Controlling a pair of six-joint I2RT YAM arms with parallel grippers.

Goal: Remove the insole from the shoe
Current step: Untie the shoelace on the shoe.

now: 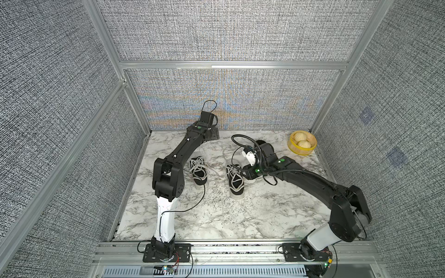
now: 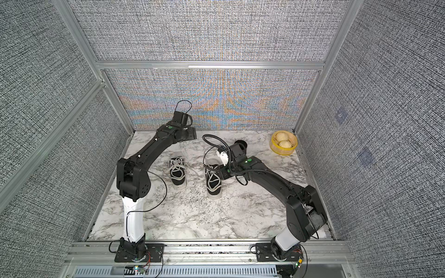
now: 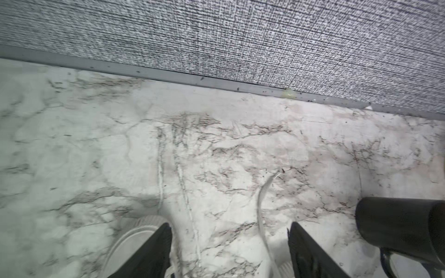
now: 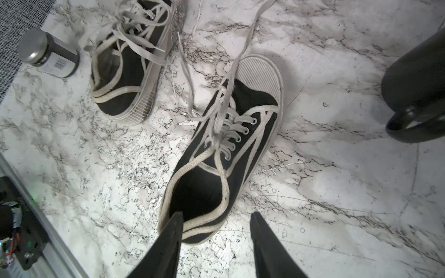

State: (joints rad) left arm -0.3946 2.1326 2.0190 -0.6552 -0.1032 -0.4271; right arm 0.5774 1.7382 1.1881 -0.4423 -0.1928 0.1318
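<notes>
Right pincer: black tapered fingers set moderately apart, gripping nothing; one tip hangs over the heel mouth of the shoe, its mate outside, so the back rim sits between them.
Shoe: black canvas low-top with cream woven trim, a ribbed pale rubber toe cap and metal eyelets; it stands sole-down mid-bench, heel under the right pincer, toe toward the back wall.
Insole: cannot be picked out; the shoe's mouth shows only a dark interior.
Laces: flat, pale, untied, trailing loose over the bench.
Second shoe: same make, beside the first but apart from it, nearer the left arm.
Left pincer: fingers spread wide and empty, well above the bench near the back wall; a lace end lies between them.
Jar: small dark cylinder with a silver lid on and a barcode label; contents hidden; near the second shoe.
Mug: matte black, rounded, with a loop handle; its inside is out of sight.
Tub: round, translucent yellow, topless, in the back corner on the right arm's side; holds two pale, round, ridged lumps touching each other.
Bench: smooth white marble-patterned slab with grey-black veins.
Walls: grey woven fabric panels in aluminium rails.
</notes>
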